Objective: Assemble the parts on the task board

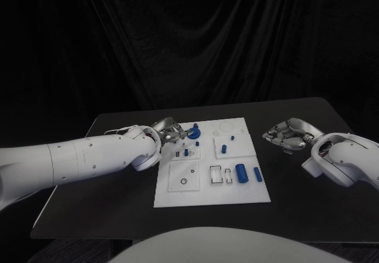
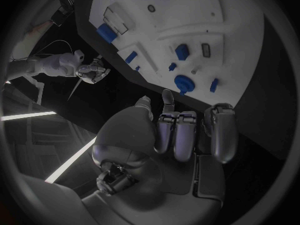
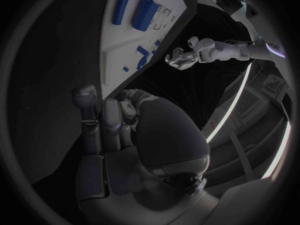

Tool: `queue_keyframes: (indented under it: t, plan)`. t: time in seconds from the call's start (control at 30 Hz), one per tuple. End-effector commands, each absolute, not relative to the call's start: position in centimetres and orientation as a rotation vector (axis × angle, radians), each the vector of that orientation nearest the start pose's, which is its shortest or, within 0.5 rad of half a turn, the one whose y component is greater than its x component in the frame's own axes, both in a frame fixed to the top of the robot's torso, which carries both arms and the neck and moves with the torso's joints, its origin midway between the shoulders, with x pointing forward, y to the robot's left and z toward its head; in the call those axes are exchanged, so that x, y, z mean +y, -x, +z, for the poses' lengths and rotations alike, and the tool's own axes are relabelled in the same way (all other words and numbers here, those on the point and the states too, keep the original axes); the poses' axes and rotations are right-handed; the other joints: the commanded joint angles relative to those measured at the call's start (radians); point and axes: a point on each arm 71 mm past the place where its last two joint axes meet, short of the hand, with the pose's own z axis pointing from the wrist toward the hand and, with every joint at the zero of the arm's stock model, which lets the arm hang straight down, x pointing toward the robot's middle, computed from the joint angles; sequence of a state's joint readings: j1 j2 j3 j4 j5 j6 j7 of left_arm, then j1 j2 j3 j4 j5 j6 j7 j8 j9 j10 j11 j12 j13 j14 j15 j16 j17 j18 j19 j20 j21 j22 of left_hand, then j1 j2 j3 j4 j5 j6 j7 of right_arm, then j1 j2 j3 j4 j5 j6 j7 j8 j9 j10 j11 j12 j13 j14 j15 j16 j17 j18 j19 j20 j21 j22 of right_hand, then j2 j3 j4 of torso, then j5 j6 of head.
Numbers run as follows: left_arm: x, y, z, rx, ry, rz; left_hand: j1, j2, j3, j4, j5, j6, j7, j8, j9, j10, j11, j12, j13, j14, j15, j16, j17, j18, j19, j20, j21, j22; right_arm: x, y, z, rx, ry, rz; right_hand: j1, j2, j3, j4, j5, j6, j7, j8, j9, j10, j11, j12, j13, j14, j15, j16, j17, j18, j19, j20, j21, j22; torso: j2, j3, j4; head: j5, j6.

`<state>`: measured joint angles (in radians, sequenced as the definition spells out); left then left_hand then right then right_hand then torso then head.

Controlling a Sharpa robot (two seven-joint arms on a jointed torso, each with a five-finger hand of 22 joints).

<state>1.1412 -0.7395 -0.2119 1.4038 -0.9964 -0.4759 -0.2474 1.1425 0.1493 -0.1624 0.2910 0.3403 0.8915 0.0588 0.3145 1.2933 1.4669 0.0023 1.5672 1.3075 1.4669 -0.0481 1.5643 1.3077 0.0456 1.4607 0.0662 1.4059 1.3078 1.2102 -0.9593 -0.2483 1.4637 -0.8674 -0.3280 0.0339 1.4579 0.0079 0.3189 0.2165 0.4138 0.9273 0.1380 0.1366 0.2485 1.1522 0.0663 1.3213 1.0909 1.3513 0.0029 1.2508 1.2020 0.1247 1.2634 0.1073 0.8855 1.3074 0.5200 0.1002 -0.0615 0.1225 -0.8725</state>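
We see the board (image 1: 207, 189) lying flat in the middle of the table — a white rectangular plate with raised square panels and shallow recesses.

Near its far left corner sits a round blue part (image 1: 194, 132), disc-like with a stub rising from it. Just nearer us, small blue parts (image 1: 186, 152) stand on a raised panel. A short blue peg (image 1: 224, 148) rests on the square panel to the right of them.

Toward the near right lie a broad blue cylinder (image 1: 241, 173) and, just beside it, a slimmer blue rod (image 1: 257, 174) — both lengthwise, pointing away from us. Left of them are two empty rectangular slots (image 1: 216, 174).
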Motion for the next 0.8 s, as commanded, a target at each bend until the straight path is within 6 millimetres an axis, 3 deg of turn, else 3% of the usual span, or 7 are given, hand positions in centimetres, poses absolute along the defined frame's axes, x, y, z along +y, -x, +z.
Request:
queue_keyframes:
  t: [0.03, 0.23, 0.47, 0.7, 0.8]
  plan:
    - [20.8, -47.9, -26.6, 1.855, 0.409, -0.583, 0.04, -0.005, 0.01, -0.006, 0.006, 0.009, -0.003, -0.001, 0.0, 0.104, -0.01, 0.004, 0.263, 0.104, -0.007, 0.006, 0.263, -0.004, 0.016, -0.007, 0.009, 0.208, -28.7, -46.0, -25.6, 1.876, -0.411, 0.764, -0.007, -0.007, 0.002, 0.008, 0.002, 0.0, 0.007, 0.004, 0.001, -0.006, 0.001, -0.002, 0.0, -0.008, 0.0, -0.004, 0.0, 0.008, -0.004, 0.002, -0.001, 0.085, -0.001, 0.0002, -0.0011, 0.003, 0.0]
    - [22.1, -49.5, -24.5, 1.876, 0.398, -0.526, 0.094, -0.017, 0.032, -0.007, 0.006, 0.009, -0.006, -0.008, -0.004, 0.104, -0.013, 0.004, 0.263, 0.104, -0.01, 0.006, 0.263, -0.007, 0.024, -0.011, 0.02, 0.212, -28.5, -46.0, -25.1, 1.816, -0.383, 0.803, -0.025, -0.013, -0.003, 0.019, -0.002, 0.001, 0.006, 0.005, 0.001, -0.005, 0.0, -0.001, 0.0, -0.008, 0.0, -0.004, 0.0, 0.006, 0.001, 0.003, 0.007, 0.087, 0.0, 0.0002, -0.0005, 0.008, 0.0]
    - [23.3, -50.6, -24.7, 1.97, 0.4, -0.43, 0.129, -0.027, 0.049, -0.006, -0.012, 0.01, -0.005, -0.027, -0.023, 0.104, -0.013, 0.004, 0.263, 0.104, -0.011, 0.006, 0.263, -0.007, 0.023, -0.012, 0.019, 0.211, -27.9, -46.0, -24.4, 1.731, -0.332, 0.866, -0.042, -0.017, -0.008, 0.034, -0.008, -0.002, 0.006, 0.004, 0.0, -0.014, 0.001, -0.005, -0.009, -0.015, 0.001, -0.012, -0.01, 0.005, 0.001, 0.004, 0.007, 0.088, 0.0, 0.0, 0.0007, 0.006, 0.0]
    - [24.8, -51.7, -25.6, 2.052, 0.42, -0.313, 0.095, -0.028, 0.041, 0.0, -0.101, 0.021, 0.006, -0.055, -0.063, 0.104, -0.005, 0.004, 0.263, 0.104, -0.004, 0.006, 0.263, -0.005, 0.018, -0.007, 0.009, 0.208, -27.3, -46.1, -24.2, 1.692, -0.298, 0.905, -0.053, -0.018, -0.009, 0.046, -0.018, -0.005, 0.007, 0.002, -0.001, -0.023, 0.002, -0.009, -0.017, -0.023, 0.002, -0.02, -0.018, 0.005, -0.003, 0.005, 0.001, 0.088, 0.001, 0.0003, -0.002, 0.016, 0.0]
    - [25.3, -52.1, -26.0, 2.083, 0.427, -0.268, 0.068, -0.026, 0.029, 0.0, -0.129, 0.026, 0.008, -0.059, -0.07, 0.104, -0.002, 0.004, 0.263, 0.104, -0.002, 0.006, 0.263, -0.004, 0.018, -0.005, 0.009, 0.208, -27.2, -46.1, -24.2, 1.69, -0.294, 0.911, -0.053, -0.017, -0.009, 0.047, -0.018, -0.005, 0.006, 0.002, -0.001, -0.025, 0.002, -0.01, -0.018, -0.024, 0.002, -0.02, -0.019, 0.005, -0.003, 0.005, 0.0, 0.088, 0.005, -0.001, 0.0, 0.018, 0.0]
